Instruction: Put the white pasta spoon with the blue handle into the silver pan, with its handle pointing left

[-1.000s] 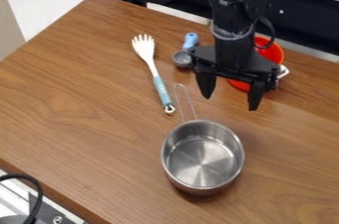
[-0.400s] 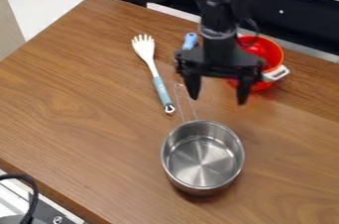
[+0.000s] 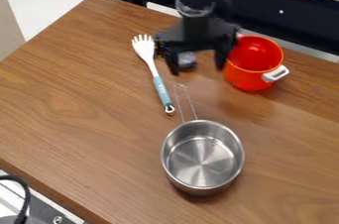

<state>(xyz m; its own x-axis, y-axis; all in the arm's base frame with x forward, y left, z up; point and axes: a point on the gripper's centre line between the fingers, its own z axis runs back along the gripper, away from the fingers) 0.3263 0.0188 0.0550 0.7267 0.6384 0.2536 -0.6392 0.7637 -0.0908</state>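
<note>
The wooden table point(image 3: 73, 109) carries one saucepan, one fork, one red pot and one scoop. My single black gripper point(image 3: 197, 63) hangs over the far part of the table, its two jaws spread wide with nothing held between them. The small scoop point(image 3: 186, 61), nearest to me, lies toward the far edge; its bowl appears between my jaws, while the rest is hidden behind my body. The red pot point(image 3: 252, 62) stands near that edge, to the picture-right, one white handle in plain sight; whether my nearer jaw touches it, I cannot tell. The white fork point(image 3: 152, 68), teal-handled, lies to the picture-left, its tines toward the table's far left corner. The steel saucepan point(image 3: 202, 161) stands closer to the near edge, its thin wire handle pointing toward me. My outline is blurred, and my arm is cut off above.
</note>
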